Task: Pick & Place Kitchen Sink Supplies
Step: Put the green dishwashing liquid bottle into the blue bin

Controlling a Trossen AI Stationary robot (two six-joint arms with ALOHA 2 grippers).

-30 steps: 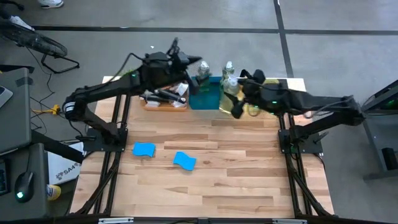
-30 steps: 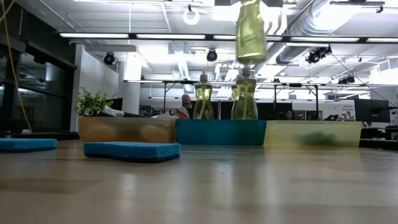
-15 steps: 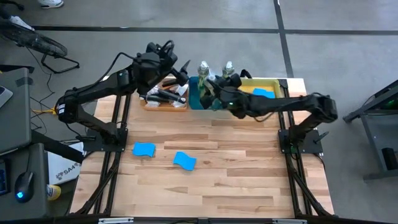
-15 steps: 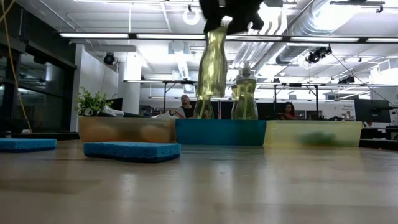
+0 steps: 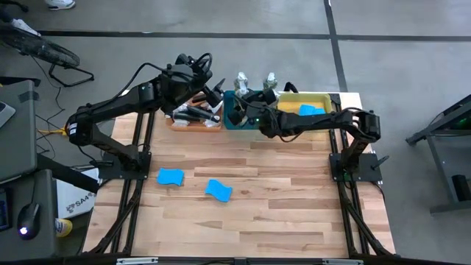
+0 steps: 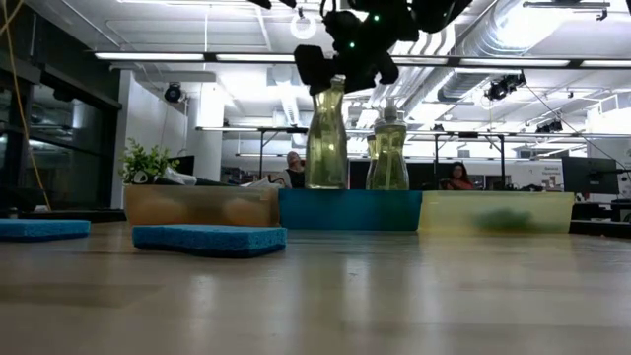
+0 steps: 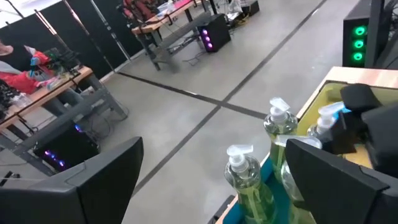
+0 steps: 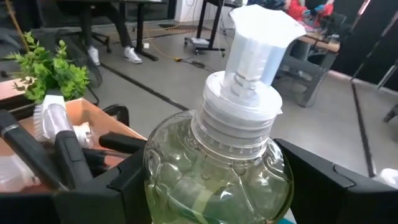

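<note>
You have the wooden table (image 5: 243, 199) spread below the pincers, on a grey concrete floor. Beneath the right gripper (image 5: 239, 110) sits the teal bin (image 6: 350, 210); the tan tray (image 6: 200, 205) of brushes (image 5: 193, 112) lies on one side, the yellow bin (image 6: 496, 211) on the other. The right gripper is clenched on a soap bottle (image 8: 214, 168), held upright over the teal bin, just beside a standing bottle (image 6: 388, 150). The left gripper (image 5: 209, 85), fingers spread, hovers near, above the tray. Two blue sponges (image 5: 171, 177) lie close together, toward the table's middle.
</note>
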